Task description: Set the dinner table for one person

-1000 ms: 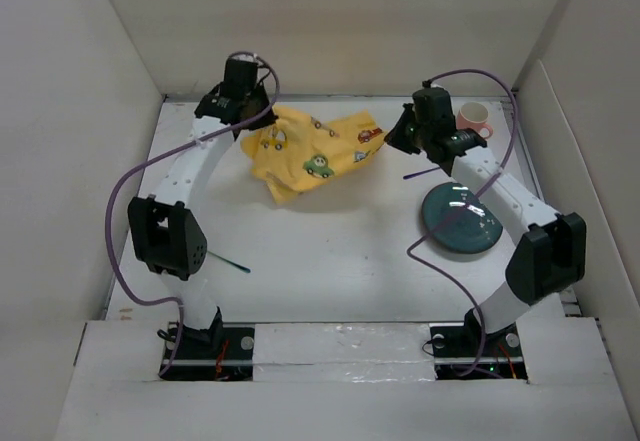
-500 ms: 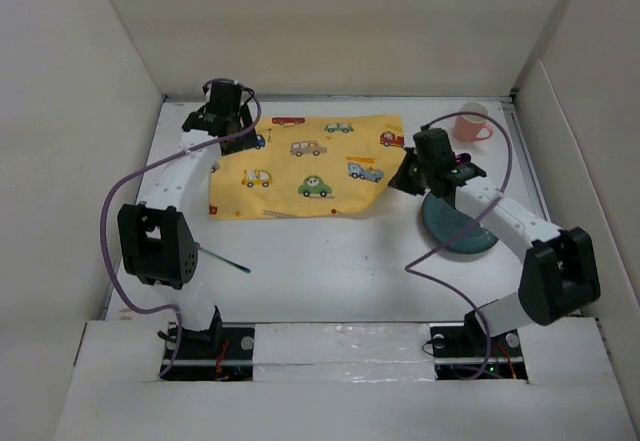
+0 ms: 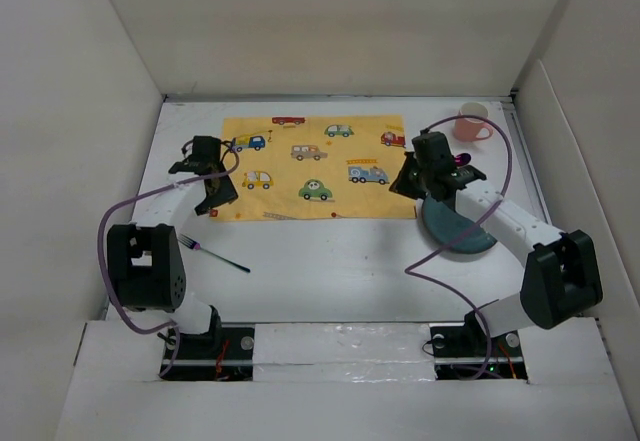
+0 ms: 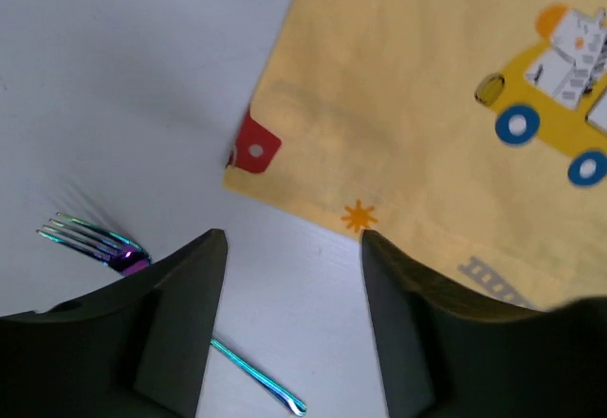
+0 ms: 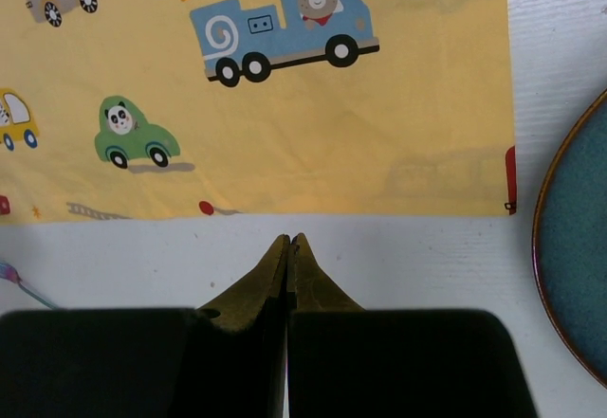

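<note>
Soft, even, bright light fills the overhead view. The white dinner table [image 3: 330,261] looks slightly washed out, with only faint shadows under the arms [image 3: 165,199]. In the left wrist view, grey shading lies at 9 o'clock. The fingers [image 4: 180,323] at 6 o'clock are dark and blurred. The right wrist view shows the yellow mat [image 5: 285,105] sharply.
</note>
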Available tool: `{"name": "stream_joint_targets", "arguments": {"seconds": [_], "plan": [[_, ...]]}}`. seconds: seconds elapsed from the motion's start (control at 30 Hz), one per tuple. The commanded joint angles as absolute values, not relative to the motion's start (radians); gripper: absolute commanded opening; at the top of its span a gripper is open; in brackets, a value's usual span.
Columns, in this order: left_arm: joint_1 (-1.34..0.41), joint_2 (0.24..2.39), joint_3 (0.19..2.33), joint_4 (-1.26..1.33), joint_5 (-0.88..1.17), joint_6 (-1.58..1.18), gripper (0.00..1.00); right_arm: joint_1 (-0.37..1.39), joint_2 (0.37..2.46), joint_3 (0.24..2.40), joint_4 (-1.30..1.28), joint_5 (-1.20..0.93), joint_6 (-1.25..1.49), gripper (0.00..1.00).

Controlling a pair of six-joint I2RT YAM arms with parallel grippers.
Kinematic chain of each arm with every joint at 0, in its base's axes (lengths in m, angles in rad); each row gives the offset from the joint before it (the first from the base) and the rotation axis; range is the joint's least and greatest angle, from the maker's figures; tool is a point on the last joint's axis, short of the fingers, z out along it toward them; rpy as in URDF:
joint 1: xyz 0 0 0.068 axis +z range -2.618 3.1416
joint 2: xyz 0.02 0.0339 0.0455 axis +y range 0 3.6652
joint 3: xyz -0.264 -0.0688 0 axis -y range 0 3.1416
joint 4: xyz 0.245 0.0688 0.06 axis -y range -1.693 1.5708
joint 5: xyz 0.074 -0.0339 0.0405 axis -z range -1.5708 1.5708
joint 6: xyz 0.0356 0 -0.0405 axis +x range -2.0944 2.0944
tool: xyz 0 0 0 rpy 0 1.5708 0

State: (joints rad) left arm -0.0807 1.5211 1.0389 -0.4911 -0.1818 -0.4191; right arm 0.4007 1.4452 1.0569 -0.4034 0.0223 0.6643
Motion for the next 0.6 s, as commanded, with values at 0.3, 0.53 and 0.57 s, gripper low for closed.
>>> {"name": "stream_joint_targets", "arguments": {"seconds": [0.3, 0.53, 0.57], "plan": [[-0.008, 1.575, 0.956, -0.400, -0.215, -0.500, 0.71, 0.414, 1.497, 1.015, -0.376, 0.167, 0.658, 0.50], [0.002, 1.601, 0.940, -0.368, -0.242, -0.511, 0.70, 0.383, 1.653, 1.040, -0.396, 0.209, 0.663, 0.60], [0.011, 1.611, 0.940, -0.364, -0.239, -0.511, 0.70, 0.383, 1.667, 1.046, -0.403, 0.215, 0.666, 0.60]]}}
